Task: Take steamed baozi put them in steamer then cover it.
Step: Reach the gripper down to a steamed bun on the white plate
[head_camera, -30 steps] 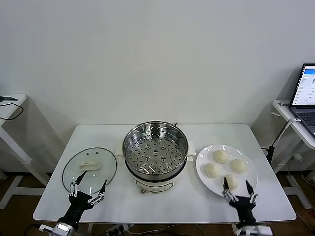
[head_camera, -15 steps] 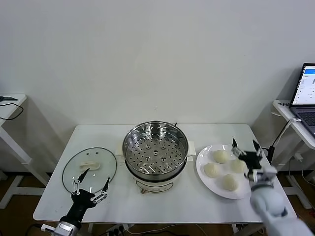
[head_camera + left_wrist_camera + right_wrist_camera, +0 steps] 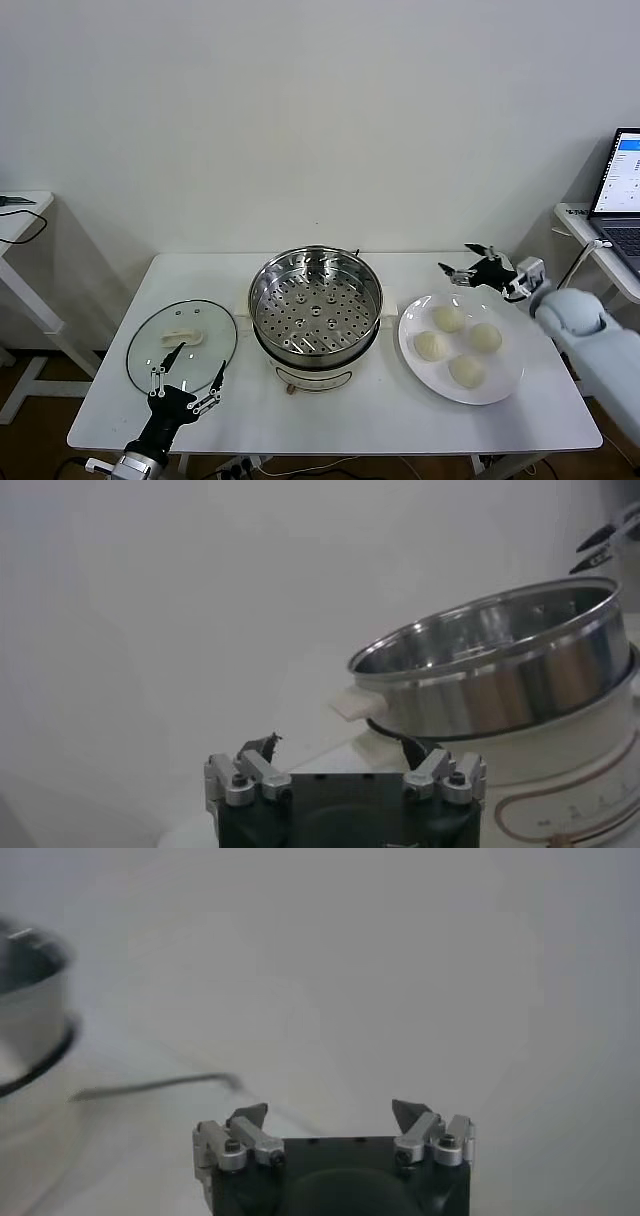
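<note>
Several cream-white baozi (image 3: 448, 318) lie on a white plate (image 3: 506, 375) to the right of the steamer. The steel steamer (image 3: 316, 310) stands mid-table with its perforated tray bare; it also shows in the left wrist view (image 3: 500, 670) and at the edge of the right wrist view (image 3: 25, 998). The glass cover (image 3: 182, 343) lies flat to the left of the steamer. My right gripper (image 3: 462, 262) hovers open above the plate's far edge, pointing toward the steamer, holding nothing (image 3: 329, 1114). My left gripper (image 3: 190, 365) is open at the cover's near rim, also empty (image 3: 340, 748).
The white table (image 3: 350, 420) carries everything. A thin cable (image 3: 160, 1086) runs across the table behind the steamer. A laptop (image 3: 625, 185) sits on a side desk to the right, and another desk (image 3: 20, 215) stands at the left.
My right arm has swung from the table's near edge up across the plate to its far side. The left gripper has barely moved.
</note>
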### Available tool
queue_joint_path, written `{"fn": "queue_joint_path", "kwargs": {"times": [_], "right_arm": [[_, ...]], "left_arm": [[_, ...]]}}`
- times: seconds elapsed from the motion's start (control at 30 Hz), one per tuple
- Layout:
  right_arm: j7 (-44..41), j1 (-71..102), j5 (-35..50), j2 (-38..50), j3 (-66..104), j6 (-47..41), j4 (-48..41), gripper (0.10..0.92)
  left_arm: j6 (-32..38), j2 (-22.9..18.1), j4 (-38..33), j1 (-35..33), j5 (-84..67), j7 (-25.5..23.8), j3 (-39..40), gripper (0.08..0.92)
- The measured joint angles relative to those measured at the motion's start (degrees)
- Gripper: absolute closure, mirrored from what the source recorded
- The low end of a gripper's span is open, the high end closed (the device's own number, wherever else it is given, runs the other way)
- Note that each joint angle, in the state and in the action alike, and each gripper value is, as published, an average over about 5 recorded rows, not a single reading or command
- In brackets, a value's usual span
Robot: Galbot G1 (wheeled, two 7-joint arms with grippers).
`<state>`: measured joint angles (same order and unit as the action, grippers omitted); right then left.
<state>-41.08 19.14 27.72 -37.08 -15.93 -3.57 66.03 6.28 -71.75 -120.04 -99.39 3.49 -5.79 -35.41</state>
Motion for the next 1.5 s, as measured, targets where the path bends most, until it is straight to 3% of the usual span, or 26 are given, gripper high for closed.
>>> {"fn": "queue_joint_path", "kwargs": {"times": [0.23,0.5,1.17,1.5], "right_arm": [[-16.64,-10.74,-12.74,-2.65,-9.89,1.97,-8.17,0.203],[-25.54,-17.49,-24.50,-7.55,-16.82,4.19,-15.87,0.203],[-27.48,-19.98,-37.81,-18.06,-21.03,8.05,-27.66,0.212],[-26.91,-20.50,-39.45,-18.93,-22.43,8.73,-27.47,0.345]], "left_arm": [[0.13,-0.26,0.05,-0.08,-0.52,0.67,-0.05,0.177],[0.07,-0.30,-0.20,-0.17,-1.26,1.31,-0.50,0.177],[0.27,-0.95,1.23,-0.18,-1.90,2.68,-0.56,0.177],[0.36,-1.15,1.52,-0.15,-2.03,2.96,-0.56,0.177]]}}
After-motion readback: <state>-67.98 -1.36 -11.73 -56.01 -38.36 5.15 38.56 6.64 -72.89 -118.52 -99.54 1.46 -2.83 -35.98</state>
